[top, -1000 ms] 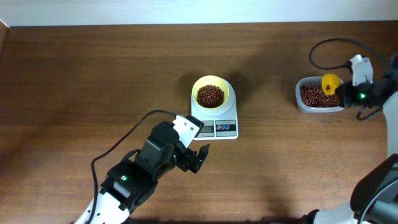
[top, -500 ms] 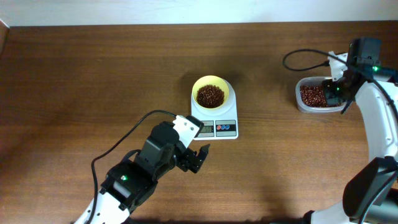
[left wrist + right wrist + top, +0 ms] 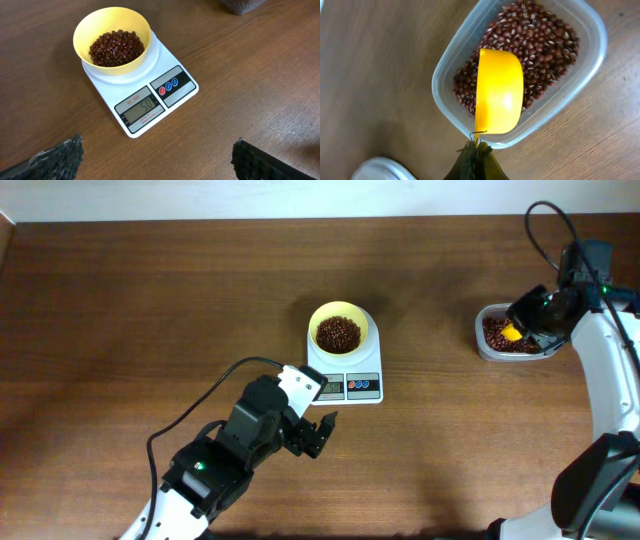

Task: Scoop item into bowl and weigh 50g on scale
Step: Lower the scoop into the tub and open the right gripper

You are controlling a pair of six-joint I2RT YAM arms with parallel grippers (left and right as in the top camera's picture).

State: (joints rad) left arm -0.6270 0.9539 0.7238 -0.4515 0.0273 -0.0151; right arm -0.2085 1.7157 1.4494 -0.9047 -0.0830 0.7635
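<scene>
Atop scale [image 3: 150, 107], bowl [image 3: 114, 69] of red-brown beans [image 3: 116, 47]; right end effector [image 3: 476, 150] seemingly tight on scoop [image 3: 498, 92].

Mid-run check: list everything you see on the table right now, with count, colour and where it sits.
table: one, dark brown wood, under everything
scale: one, white, table centre, display reads 50
bowl: one, pale yellow, on the scale's platform
beans in bowl: a heap, dark red-brown, covering the bowl's bottom
tub: one, clear plastic, right side of the table
beans in tub: many, dark red-brown, inside the tub
scoop: one, bright yellow, over the tub
left gripper: one, black, fingers open and empty, near side of the scale
right gripper: one, fingers shut on the scoop's handle, at the tub's edge
</scene>
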